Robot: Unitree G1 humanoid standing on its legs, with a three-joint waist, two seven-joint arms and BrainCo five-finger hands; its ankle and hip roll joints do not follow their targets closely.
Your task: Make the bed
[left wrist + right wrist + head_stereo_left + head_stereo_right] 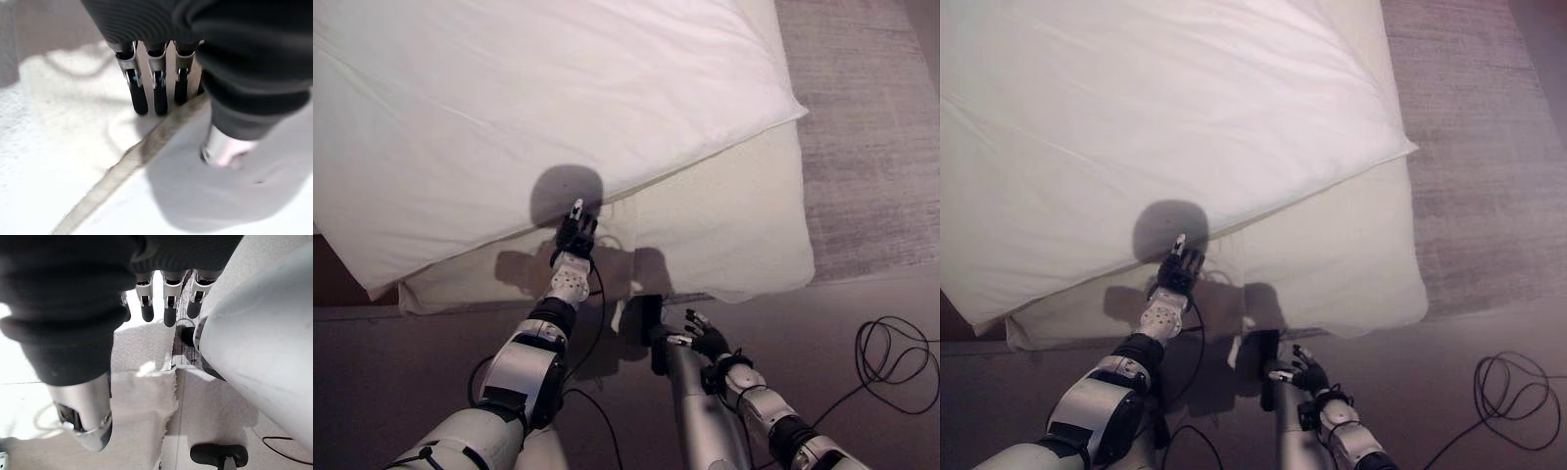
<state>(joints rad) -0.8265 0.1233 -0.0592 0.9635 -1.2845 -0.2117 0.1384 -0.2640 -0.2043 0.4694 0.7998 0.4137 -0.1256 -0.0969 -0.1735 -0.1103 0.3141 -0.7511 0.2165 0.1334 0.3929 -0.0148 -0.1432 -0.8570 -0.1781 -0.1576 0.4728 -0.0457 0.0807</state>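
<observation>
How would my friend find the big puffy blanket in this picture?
Find the cream mattress on the grey carpet. The puffy white duvet lies on top, covering most of it. It is whiter and smoother than the mattress, and the robot's left hand reaches its near edge.

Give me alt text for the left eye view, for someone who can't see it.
The robot's left hand reaches to the near edge of a white duvet lying askew on a bed, its corner hanging past the cream mattress. The right hand hangs lower, over the grey floor beside the bed.
</observation>
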